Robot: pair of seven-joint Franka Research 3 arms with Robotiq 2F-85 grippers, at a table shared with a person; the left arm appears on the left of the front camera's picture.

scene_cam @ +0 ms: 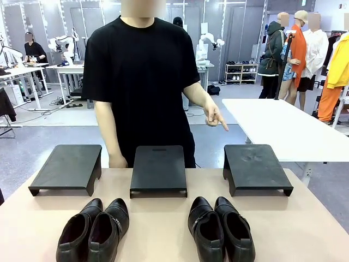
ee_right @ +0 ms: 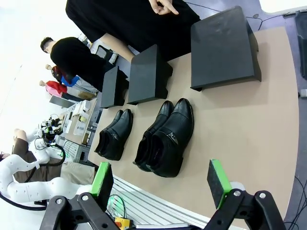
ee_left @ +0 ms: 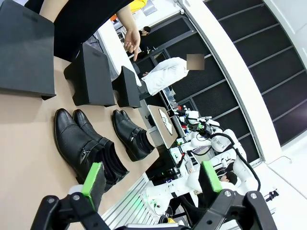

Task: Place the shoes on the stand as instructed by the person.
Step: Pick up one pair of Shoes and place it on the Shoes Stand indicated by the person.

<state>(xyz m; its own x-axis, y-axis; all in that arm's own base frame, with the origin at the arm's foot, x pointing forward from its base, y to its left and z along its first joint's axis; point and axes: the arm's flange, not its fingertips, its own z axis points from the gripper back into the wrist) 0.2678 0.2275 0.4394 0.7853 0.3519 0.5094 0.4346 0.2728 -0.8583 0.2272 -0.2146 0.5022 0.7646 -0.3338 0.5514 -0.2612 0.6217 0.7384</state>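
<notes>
Two pairs of shiny black shoes sit on a tan bench in a big, bright room.

The bench (scene_cam: 163,240) is flat and light brown, and the floor (scene_cam: 32,142) past it is grey. A white table (scene_cam: 283,125) stands off to the right, and a few people stand far back. Three black stands sit in a row at the far side of the bench: the left stand (scene_cam: 68,164), the middle stand (scene_cam: 158,168) and the right stand (scene_cam: 255,166). Four shoes lie in front of them, toes toward the stands: the left pair (scene_cam: 95,232) and the right pair (scene_cam: 221,229). One person (scene_cam: 142,71) in a black shirt stands behind the middle stand. One hand (scene_cam: 214,115) points down toward the right stand. The left fingers (ee_left: 94,178) are wide apart and hold nothing. The right fingers (ee_right: 102,179) are wide apart and hold nothing too.
</notes>
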